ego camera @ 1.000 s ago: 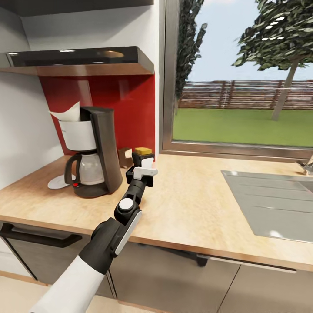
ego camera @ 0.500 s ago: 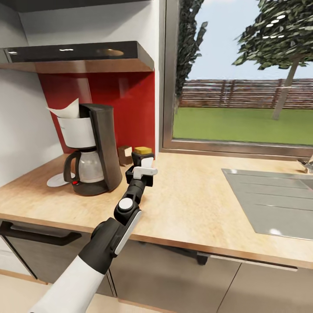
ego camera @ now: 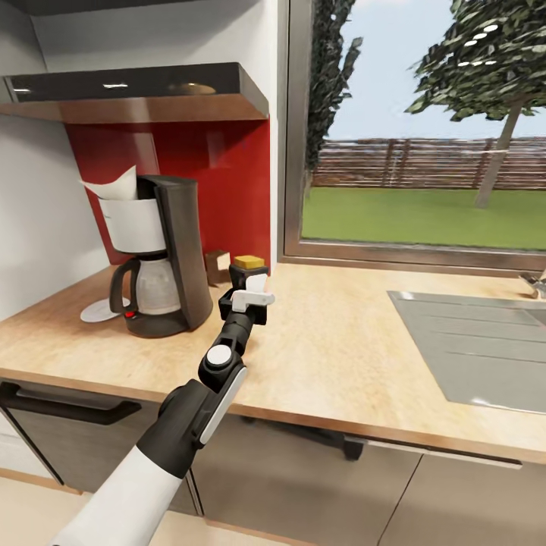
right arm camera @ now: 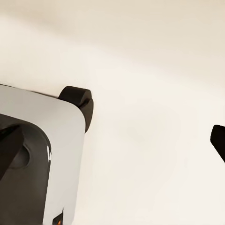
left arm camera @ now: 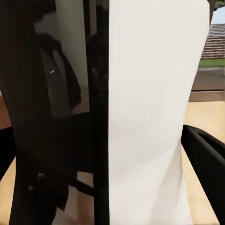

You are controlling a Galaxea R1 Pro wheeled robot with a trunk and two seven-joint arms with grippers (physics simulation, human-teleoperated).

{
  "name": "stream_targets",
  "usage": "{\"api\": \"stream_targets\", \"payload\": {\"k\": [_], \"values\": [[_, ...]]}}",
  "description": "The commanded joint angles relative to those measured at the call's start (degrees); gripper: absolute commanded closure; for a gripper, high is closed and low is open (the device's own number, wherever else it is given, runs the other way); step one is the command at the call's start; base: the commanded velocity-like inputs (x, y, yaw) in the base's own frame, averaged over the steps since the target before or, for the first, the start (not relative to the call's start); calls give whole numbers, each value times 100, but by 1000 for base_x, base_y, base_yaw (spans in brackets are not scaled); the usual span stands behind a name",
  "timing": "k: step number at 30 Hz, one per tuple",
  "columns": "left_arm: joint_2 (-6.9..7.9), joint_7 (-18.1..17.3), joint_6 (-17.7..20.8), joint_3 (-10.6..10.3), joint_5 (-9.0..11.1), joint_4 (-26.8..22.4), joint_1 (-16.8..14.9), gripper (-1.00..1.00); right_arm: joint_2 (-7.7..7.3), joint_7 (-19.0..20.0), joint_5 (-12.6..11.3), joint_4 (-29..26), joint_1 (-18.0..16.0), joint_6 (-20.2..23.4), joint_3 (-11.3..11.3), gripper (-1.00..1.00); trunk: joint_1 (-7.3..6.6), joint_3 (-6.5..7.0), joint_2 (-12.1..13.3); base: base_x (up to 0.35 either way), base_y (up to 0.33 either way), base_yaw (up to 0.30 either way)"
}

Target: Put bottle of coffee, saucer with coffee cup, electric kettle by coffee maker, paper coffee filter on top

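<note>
While the left arm reaches over the countertop [ego camera: 341, 349], its left gripper [ego camera: 246, 297] holds, just right of the coffee maker [ego camera: 163, 254], a yellow-lidded jar, judged to be the bottle of coffee [ego camera: 249, 264]. From the head view, how far the jaws are parted cannot be told; the left wrist view shows a white panel and a dark panel close up, apparently the held bottle. A paper coffee filter [ego camera: 114, 186] already sits in the top of the coffee maker, and a saucer [ego camera: 100, 311] lies on the counter touching or just beside its left base. No cup or kettle is visible. The right gripper's state cannot be judged from its wrist view. Judged stage: filter and saucer placed, bottle still in the left gripper; cup and kettle remain. The next move calls for setting the bottle down on the counter without tipping it, then releasing it.
</note>
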Motion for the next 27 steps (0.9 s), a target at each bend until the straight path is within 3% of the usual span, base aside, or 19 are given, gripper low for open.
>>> {"api": "stream_targets", "payload": {"k": [1, 27], "values": [[2, 47, 18, -14, 52, -7, -6, 100, 1, 27, -52, 27, -13, -42, 49, -100, 22, -24, -45, 0, 0, 0], [-2, 47, 18, 83, 52, -24, -6, 100, 2, 27, -52, 27, -9, -42, 49, -100, 264, -222, -486, 0, 0, 0]]}}
